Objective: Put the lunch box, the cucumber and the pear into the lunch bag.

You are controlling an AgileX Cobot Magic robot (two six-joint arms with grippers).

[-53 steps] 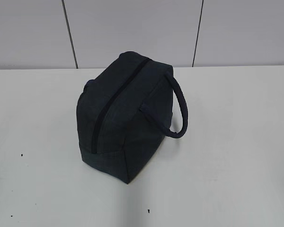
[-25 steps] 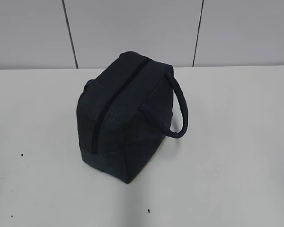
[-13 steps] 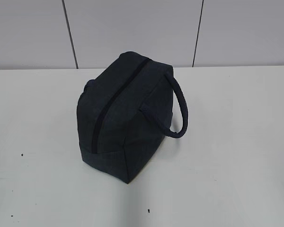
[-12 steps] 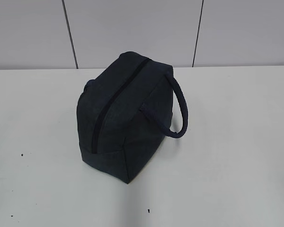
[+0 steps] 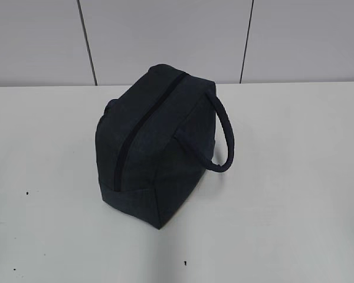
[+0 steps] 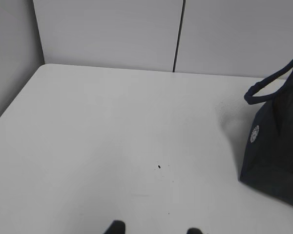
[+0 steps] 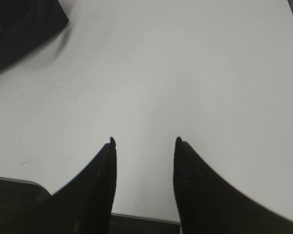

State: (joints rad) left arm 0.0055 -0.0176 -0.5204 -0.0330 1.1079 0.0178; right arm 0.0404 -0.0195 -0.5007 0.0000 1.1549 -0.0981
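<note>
Lunch bag (image 5: pixel 156 144) zipped shut on white table (image 5: pixel 295 177), contents hidden, right pincer (image 7: pixel 144 142) parted and empty beside it, left pincer (image 6: pixel 156 230) tips apart, empty

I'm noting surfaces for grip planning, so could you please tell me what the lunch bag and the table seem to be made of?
The lunch bag looks like dark navy woven fabric, matte: its sides sag softly, and its handle looks like a padded cloth loop. The table appears to be a smooth white laminate or painted board with a dull sheen and a few dark specks; its core can't be told.

One lunch bag (image 5: pixel 156 144), two handles, apparently two tools (image 7: pixel 144 144), one table (image 5: pixel 295 177).
</note>
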